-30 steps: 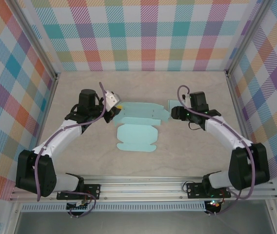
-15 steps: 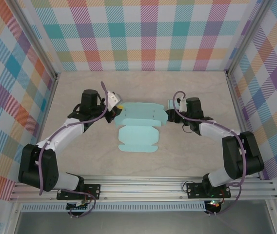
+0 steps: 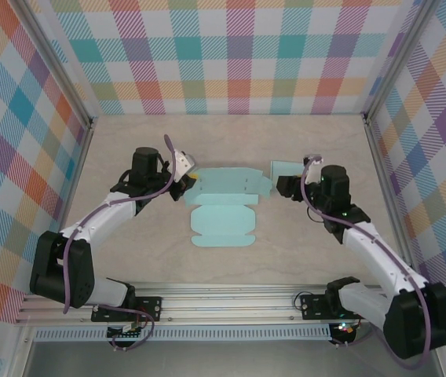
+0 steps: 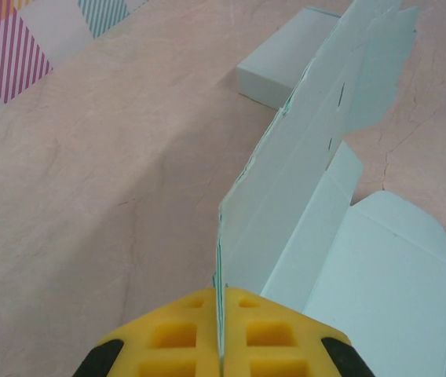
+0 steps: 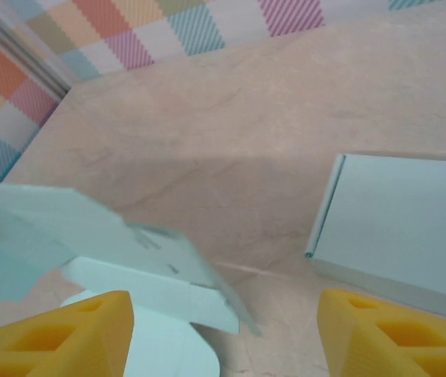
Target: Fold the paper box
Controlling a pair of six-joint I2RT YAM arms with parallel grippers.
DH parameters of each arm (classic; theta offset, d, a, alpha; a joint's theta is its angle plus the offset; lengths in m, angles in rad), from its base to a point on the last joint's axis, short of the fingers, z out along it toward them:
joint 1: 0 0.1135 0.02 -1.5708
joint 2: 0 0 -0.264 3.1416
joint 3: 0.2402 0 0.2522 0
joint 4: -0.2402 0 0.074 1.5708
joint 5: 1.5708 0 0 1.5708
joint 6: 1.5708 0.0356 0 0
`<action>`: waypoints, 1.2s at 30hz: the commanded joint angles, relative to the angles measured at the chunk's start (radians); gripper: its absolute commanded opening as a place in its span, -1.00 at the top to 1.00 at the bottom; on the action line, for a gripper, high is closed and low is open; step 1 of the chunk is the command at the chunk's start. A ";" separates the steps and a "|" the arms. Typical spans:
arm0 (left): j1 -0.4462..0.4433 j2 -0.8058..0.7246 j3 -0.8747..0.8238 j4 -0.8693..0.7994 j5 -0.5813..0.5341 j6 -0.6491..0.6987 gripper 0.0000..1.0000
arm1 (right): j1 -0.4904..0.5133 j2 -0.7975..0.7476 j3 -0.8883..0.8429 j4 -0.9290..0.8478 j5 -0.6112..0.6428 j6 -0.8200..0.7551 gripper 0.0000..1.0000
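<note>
The paper box (image 3: 221, 224) is a pale teal die-cut sheet lying unfolded mid-table, with its back panel (image 3: 228, 182) raised. My left gripper (image 3: 191, 181) is shut on the left end of that panel. In the left wrist view the yellow fingers (image 4: 184, 338) pinch the thin edge and the panel (image 4: 309, 157) stands upright ahead of them. My right gripper (image 3: 279, 187) sits just off the panel's right end, open. In the right wrist view its fingers (image 5: 74, 334) stand wide apart with the panel's corner (image 5: 168, 263) between them, untouched.
A small closed teal box (image 3: 287, 167) lies just behind the right gripper, also seen as the closed box (image 5: 403, 228) and, from the left wrist, the closed box (image 4: 286, 59). Checked walls and metal rails (image 3: 74, 165) enclose the table.
The right gripper's jaws have widened and its arm has swung back and outward to the right. The left gripper keeps its hold on the panel, nearly still.
</note>
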 commanded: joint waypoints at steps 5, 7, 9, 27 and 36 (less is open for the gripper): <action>-0.011 0.008 0.022 -0.033 0.057 0.039 1.00 | 0.005 0.099 -0.027 0.037 -0.108 -0.106 -0.51; -0.012 0.006 0.027 -0.047 0.060 0.044 1.00 | 0.012 0.155 -0.013 0.062 -0.108 -0.121 -0.50; -0.012 0.002 0.028 -0.051 0.061 0.046 1.00 | 0.029 0.214 0.006 0.087 -0.109 -0.141 -0.44; -0.012 0.045 0.120 -0.179 0.082 0.102 0.42 | 0.219 0.447 0.128 0.197 0.089 -0.426 1.00; -0.012 0.064 0.272 -0.349 0.053 0.196 -0.10 | 0.235 0.415 0.128 0.182 0.082 -0.525 1.00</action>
